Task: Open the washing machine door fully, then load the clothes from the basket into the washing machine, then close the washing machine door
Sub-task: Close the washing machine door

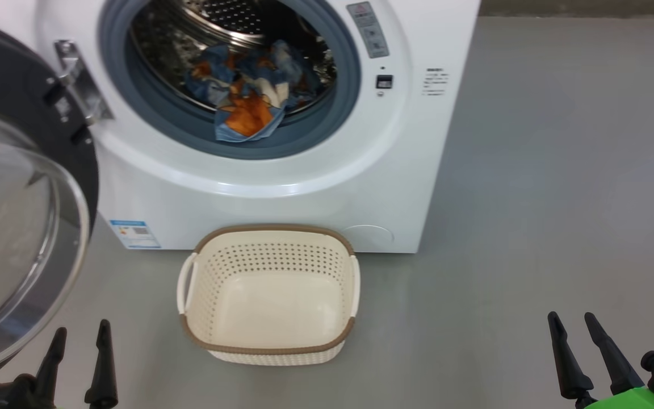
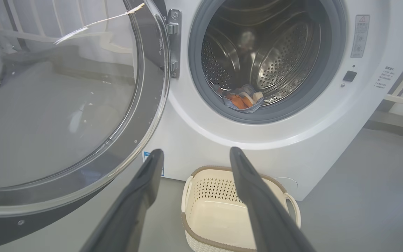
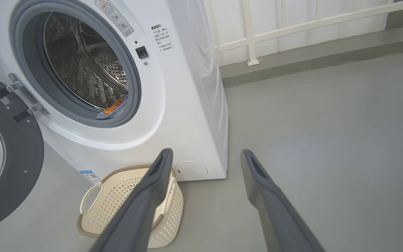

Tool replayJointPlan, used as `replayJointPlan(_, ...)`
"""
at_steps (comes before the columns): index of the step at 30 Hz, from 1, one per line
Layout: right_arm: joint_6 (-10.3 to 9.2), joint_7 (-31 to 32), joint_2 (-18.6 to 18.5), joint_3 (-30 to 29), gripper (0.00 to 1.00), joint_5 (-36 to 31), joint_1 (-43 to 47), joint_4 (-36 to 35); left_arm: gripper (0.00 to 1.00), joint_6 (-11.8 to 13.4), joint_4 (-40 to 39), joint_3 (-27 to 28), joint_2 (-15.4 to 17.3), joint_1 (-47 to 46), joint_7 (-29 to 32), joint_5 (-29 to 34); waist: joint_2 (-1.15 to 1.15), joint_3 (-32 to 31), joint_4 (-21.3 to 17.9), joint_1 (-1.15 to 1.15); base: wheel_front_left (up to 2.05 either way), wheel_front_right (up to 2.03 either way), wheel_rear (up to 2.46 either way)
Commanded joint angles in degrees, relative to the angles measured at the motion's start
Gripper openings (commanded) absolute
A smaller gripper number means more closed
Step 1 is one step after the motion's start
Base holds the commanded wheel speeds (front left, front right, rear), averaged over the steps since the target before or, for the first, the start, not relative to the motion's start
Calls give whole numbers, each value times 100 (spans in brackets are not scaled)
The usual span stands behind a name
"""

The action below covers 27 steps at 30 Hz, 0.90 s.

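Blue clothes [image 1: 244,96] lie in the drum [image 1: 230,23], one flap over the seal [image 1: 315,136]. Our left end effector [image 1: 83,326] and right end effector [image 1: 570,314] are spread, empty. The door [image 1: 20,216] could pinch that flap.

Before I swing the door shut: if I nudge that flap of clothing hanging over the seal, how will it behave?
Probably floppy: the clothes lie crumpled and a flap droops over the grey seal, so a push would likely fold it rather than slide it whole. It looks thin and light; it may slump back over the lip.
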Motion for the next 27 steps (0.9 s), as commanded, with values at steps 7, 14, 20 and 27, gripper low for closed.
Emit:
replayJointPlan(7, 9, -27, -185, 331, 100, 46, -92, -59, 100, -9, -62, 290, 13, -35, -33, -16, 0, -127, 626, 0, 0, 0, 0)
replayJointPlan(14, 9, -27, -193, 630, 100, 83, -290, 21, 100, -9, -51, 380, -55, 88, -33, 21, 0, -180, 1258, 0, 0, 0, 0)
replayJointPlan(20, 9, -27, -190, 818, 100, 99, -484, 85, 100, -9, -45, 439, -143, 161, -33, -16, 0, -169, 1859, 0, 0, 0, 0)
replayJointPlan(27, 9, -27, -250, 910, 100, 116, -587, 144, 100, -9, -60, 410, -172, 176, -33, -47, 0, -159, 2579, 0, 0, 0, 0)
